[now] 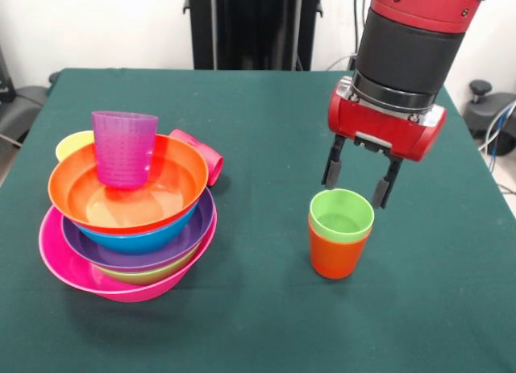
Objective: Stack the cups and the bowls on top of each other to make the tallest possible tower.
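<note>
Your view takes in a dark green table (242,147) with two groups of glossy plastic ware on it.

On the left stands the tower (129,228), a pile of nested bowls. The pink bowl (60,264) is the base and the widest. Inside it you see the rim of a green bowl (149,274), then a purple bowl (121,252), then a blue bowl (145,238), and on top an orange bowl (173,180). A purple cup (124,147) leans inside the orange bowl, open end up and tilted back. Behind the pile, at its left, the edge of a yellow cup (71,144) shows; most of it is hidden by the bowls. At the pile's right rear a pink cup (203,154) lies on its side, just beside the orange bowl's rim; you cannot tell whether it touches it.

To the right, well apart from the tower, an orange cup (339,252) stands upright on the table with a green cup (342,214) nested in it, the green rim rising above the orange one.

The gripper (358,183) hangs from the red and black arm (403,59) just behind and above these two cups. Its two dark fingers (332,165) are spread apart, one near each side of the green rim, and clamp nothing.
</note>
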You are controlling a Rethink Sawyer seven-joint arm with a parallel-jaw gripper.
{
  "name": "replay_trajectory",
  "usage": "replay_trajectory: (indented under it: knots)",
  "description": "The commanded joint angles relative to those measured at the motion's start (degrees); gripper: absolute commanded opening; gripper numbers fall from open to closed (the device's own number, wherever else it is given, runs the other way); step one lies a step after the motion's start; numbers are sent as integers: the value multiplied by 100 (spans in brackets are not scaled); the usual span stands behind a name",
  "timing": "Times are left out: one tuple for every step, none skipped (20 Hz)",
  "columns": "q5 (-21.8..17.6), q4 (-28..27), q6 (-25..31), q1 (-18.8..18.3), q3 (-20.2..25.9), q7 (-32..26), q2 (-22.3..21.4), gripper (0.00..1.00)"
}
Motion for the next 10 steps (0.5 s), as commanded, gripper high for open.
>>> replay_trajectory:
  knots:
    - [-44, 126, 84, 123, 374, 946, 439, 100]
    - [-41, 107, 87, 140, 365, 963, 465, 100]
    - [-41, 76, 86, 161, 342, 989, 494, 100]
    - [-32, 61, 80, 172, 344, 1002, 517, 100]
    - [-30, 27, 88, 190, 328, 1026, 544, 100]
    - [-21, 9, 92, 212, 316, 1051, 559, 100]
    - [-13, -18, 109, 226, 308, 1064, 576, 100]
    - [-1, -41, 113, 238, 301, 1078, 596, 100]
    - [11, -71, 133, 259, 284, 1097, 617, 100]
    - [23, -101, 153, 280, 267, 1116, 638, 100]
